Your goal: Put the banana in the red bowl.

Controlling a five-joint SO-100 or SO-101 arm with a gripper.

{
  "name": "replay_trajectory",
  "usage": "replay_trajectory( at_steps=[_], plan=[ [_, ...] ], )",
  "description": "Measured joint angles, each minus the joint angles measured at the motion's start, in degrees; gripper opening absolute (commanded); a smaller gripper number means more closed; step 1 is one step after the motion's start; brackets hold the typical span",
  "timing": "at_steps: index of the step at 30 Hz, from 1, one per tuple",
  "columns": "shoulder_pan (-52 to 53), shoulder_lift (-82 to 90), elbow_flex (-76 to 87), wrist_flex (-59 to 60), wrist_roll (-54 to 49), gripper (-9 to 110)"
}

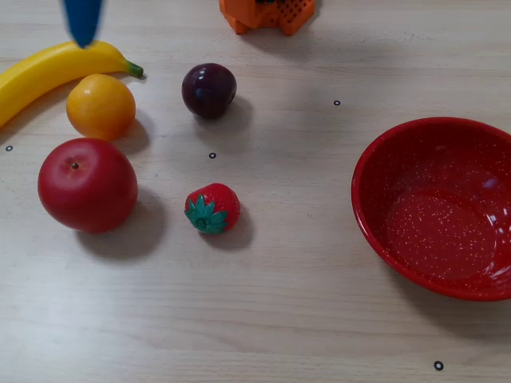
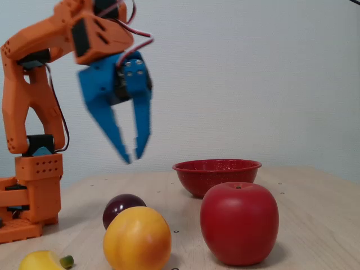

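The blue gripper [image 2: 132, 158] hangs in the air with its two fingers parted a little and nothing between them, well above the table [image 1: 303, 319]. In a fixed view from above, only its blurred blue tip [image 1: 83, 20] shows at the top left edge, directly over the banana [image 1: 48, 70]. The banana lies on the table below the gripper, untouched, its green stem pointing toward the plum [image 1: 208, 90]. An orange fruit [image 1: 101, 106] sits just beside the banana, nearly touching it, with the apple [image 1: 87, 184] next to that and a strawberry [image 1: 212, 208] farther off. The red bowl [image 1: 375, 159] stands empty, well apart from the gripper, on the far side of the plum in that view. The arm's orange base [image 2: 31, 191] stands behind the gripper.
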Motion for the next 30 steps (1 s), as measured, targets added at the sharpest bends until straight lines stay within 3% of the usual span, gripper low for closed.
replay_trajectory(
  at_steps=[8,11,14,18,30],
  plan=[
    [-14.33,-15.73,-22.68,11.25,19.78,0],
    [-19.86,-19.42,-26.46,12.83,30.06,0],
    [-23.03,-22.06,-26.37,12.48,33.84,1],
    [-23.47,-22.15,-21.97,9.05,35.33,22],
    [-23.73,-23.73,-11.69,2.29,42.98,48]
  ],
)
